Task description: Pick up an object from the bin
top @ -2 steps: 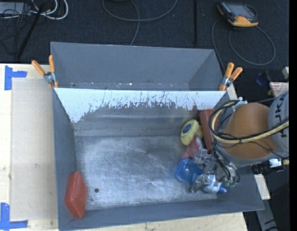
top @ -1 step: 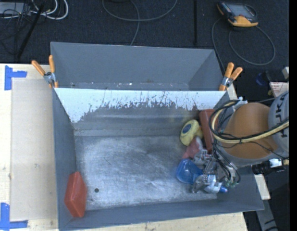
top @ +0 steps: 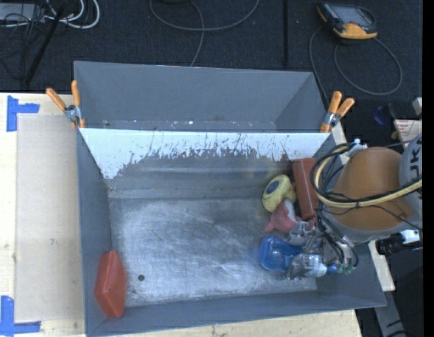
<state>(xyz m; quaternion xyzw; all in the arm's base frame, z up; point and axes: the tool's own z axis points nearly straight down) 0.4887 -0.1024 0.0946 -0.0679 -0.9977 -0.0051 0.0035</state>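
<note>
My gripper (top: 310,257) is low in the bin's right front corner, under the arm's orange cover. It is right beside a blue rounded thing (top: 273,253) on the bin floor and seems to touch its right side. Just behind that lies a pink thing (top: 281,220), partly hidden by the gripper. Further back, a yellow round thing with a dark face (top: 276,190) leans near the right wall. A long brown-red block (top: 304,187) stands beside it, against that wall.
A red-orange block (top: 110,284) lies alone in the front left corner. Bare bin floor stretches across the middle and left. The arm and its cables hang over the right wall.
</note>
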